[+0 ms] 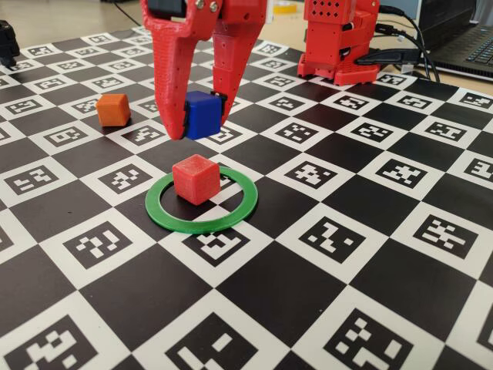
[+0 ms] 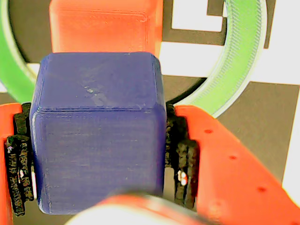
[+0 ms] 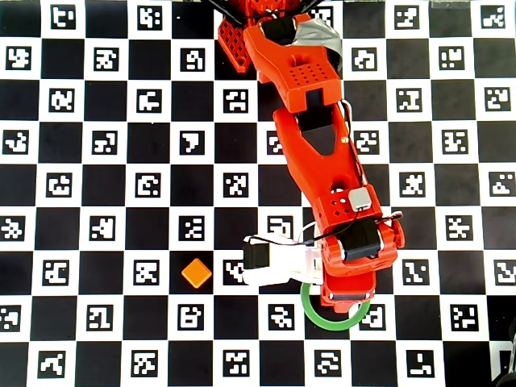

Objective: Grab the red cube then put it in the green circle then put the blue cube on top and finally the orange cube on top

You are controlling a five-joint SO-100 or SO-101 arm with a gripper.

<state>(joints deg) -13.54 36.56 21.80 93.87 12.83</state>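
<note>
My red gripper (image 1: 202,116) is shut on the blue cube (image 1: 203,114), which hangs in the air just above and behind the red cube (image 1: 196,179). The red cube sits on the board inside the green circle (image 1: 202,200), toward its left side. In the wrist view the blue cube (image 2: 98,131) fills the space between my two fingers, with the red cube (image 2: 105,26) and part of the green circle (image 2: 234,61) above it in the picture. The orange cube (image 1: 113,109) rests on the board to the far left; from overhead the orange cube (image 3: 196,272) lies left of the arm, which hides the other cubes.
The checkerboard mat of black squares and marker tiles (image 1: 323,239) covers the table. The arm's red base (image 1: 339,38) stands at the back right, with cables and a dark device behind it. A black object (image 1: 6,42) sits at the far left edge.
</note>
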